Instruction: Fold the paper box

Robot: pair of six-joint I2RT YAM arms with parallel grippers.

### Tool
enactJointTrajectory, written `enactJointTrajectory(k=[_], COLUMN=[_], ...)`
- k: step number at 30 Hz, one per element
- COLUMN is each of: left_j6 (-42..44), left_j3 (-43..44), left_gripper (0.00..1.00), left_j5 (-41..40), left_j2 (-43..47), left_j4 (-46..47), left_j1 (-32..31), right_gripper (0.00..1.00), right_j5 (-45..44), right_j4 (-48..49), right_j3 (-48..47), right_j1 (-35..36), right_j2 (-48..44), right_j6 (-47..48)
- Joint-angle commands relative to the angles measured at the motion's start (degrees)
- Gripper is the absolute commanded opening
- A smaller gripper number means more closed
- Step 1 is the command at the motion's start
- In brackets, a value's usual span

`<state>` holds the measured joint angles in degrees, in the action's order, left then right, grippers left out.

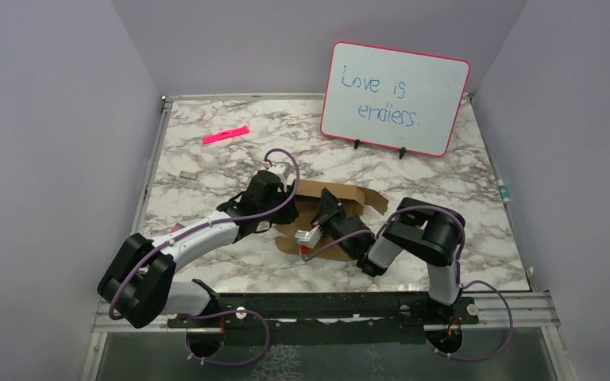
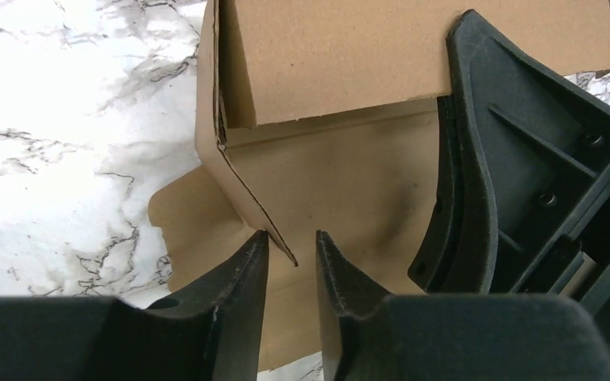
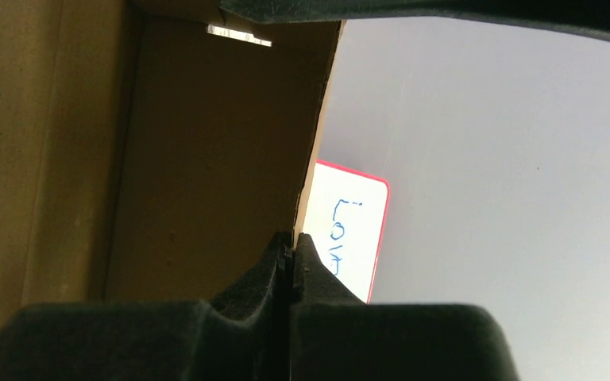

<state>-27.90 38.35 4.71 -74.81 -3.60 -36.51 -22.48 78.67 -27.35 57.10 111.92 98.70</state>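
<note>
From above we count one paper box [image 1: 356, 198], half-folded brown cardboard at the middle of the marble table [image 1: 461, 206], one pink marker [image 1: 225, 134] far left, and one whiteboard [image 1: 395, 97] reading "Love is" plus a word like "endless" (the lettering wobbles). In the left wrist view the left gripper [image 2: 292, 242] stands slightly parted, a flap corner poking between its tips, nothing pinched; a black housing [image 2: 516, 159] crowds the right side. In the right wrist view the right gripper [image 3: 291, 242] is clamped tight on a panel's edge.
</note>
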Motion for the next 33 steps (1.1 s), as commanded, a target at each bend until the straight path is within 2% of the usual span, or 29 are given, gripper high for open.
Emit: enactJointTrajectory(k=[1,5,12,16,20,23,28,33], left_j6=[-0.7,0.35,1.92,4.07,4.77,2.56,1.1,4.07], left_j3=[-0.48,-0.62,-0.83,-1.41,-4.31,-8.27,-13.23,-13.49], left_gripper=[0.33,0.41,0.64,0.7,0.7,0.68,0.67,0.67], left_j5=[-1.26,-3.88,-6.47,-10.08,-17.77,-21.92,-20.04,-14.86], left_j2=[1.88,4.01,10.96,15.79,21.02,23.88,22.62,13.89], left_j4=[2.79,2.37,1.55,1.98,3.32,7.15,13.72,18.49], left_j1=[-0.31,-0.31,-0.23,-0.02,1.95,6.23,12.56,13.37], right_gripper=[0.02,0.02,0.02,0.02,0.02,0.02,0.02,0.01], right_j5=[1.4,1.86,2.1,2.43,2.75,2.71,3.13,3.4], right_j4=[16.42,17.12,18.4,18.31,18.1,17.93,17.4,16.93], right_j3=[0.53,0.96,1.27,1.01,1.16,1.33,1.34,1.35], right_j1=[0.38,0.38,0.38,0.38,0.37,0.38,0.38,0.38], right_j2=[2.27,2.96,3.73,3.55,3.44,3.28,2.97,2.69], right_j6=[2.13,2.47,2.47,2.6,2.64,2.64,2.54,2.56])
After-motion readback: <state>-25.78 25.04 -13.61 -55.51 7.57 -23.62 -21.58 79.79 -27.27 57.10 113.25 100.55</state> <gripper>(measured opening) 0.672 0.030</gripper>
